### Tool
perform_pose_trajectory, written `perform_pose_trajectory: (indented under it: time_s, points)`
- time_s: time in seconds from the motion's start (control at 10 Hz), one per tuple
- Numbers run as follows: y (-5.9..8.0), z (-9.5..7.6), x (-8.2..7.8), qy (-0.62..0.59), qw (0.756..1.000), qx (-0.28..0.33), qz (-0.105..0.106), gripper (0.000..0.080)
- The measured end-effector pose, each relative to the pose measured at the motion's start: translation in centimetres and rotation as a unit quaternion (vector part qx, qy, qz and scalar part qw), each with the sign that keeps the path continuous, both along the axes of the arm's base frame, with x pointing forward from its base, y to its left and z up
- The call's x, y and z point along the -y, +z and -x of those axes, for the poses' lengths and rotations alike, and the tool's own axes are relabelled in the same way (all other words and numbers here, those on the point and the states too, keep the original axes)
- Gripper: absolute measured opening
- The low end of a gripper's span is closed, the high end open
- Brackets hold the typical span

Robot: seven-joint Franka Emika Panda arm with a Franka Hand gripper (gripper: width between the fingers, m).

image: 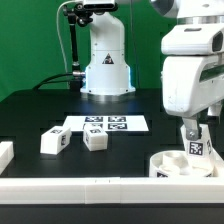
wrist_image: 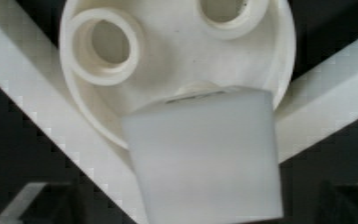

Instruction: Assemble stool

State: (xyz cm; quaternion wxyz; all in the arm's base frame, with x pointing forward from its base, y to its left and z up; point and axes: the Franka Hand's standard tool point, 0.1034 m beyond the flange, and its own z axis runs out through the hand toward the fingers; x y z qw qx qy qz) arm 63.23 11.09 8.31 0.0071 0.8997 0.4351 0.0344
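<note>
Gripper (image: 193, 132) was clamped on one leg (image: 197, 148), holding it upright over the seat disc (image: 168, 163) at the exterior view's right; we couldn't tell whether it touched. Second leg (image: 53, 142) and third leg (image: 95, 140) sat loose on the dark table (image: 40, 115) just beside the marker board (image: 105, 124), well apart from the disc.
</note>
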Motion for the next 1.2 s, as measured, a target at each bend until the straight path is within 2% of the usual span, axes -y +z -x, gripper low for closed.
perform_pose_trajectory:
  time_s: [0.3,0.5,0.6,1.0,1.2]
  points:
    - [-0.20,0.07,0.07,-0.001,1.000,-0.002,0.000,0.0649]
    - [-0.20,0.06,0.09,-0.001,1.000,-0.002,0.000,0.0376]
    - [-0.19,0.06,0.10,-0.001,1.000,-0.002,0.000,0.0335]
    - [-0.20,0.06,0.12,-0.037,0.999,-0.002,-0.002,0.0335]
    - [-0.20,0.06,0.10,-0.123,0.992,-0.004,-0.008,0.0335]
